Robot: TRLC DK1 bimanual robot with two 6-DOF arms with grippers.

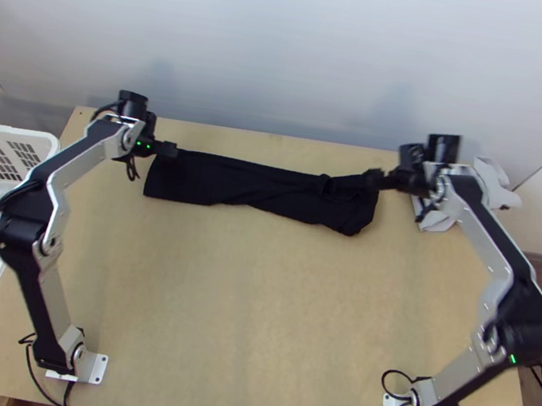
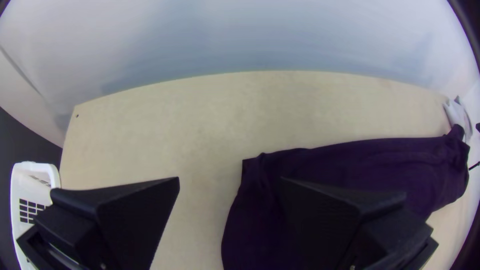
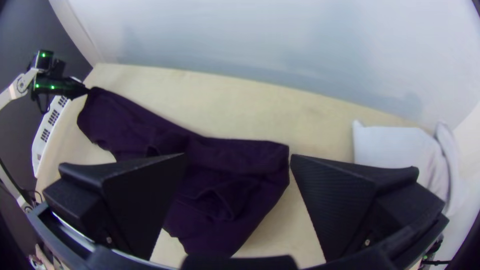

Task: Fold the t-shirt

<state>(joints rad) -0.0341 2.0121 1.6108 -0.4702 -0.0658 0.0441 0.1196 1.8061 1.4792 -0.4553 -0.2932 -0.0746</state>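
Observation:
A black t-shirt (image 1: 257, 187) lies as a long narrow strip along the table's far side, wrinkled at its right end. At the strip's left end is my left gripper (image 1: 167, 150); my right gripper (image 1: 374, 178) is over the right end's far edge. In the left wrist view, the left gripper (image 2: 230, 179) is open, one finger over the cloth (image 2: 355, 162) and the other over bare wood. The right wrist view has the right gripper (image 3: 238, 155) open, with the bunched cloth (image 3: 240, 175) between and below its fingers.
White and grey cloth (image 1: 440, 219) lies at the table's far right, behind the right arm's wrist. A white basket (image 1: 7, 140) with light cloth inside stands at the left edge. Bare wood (image 1: 248, 305) stretches between the arms, and a pale wall rises behind the table.

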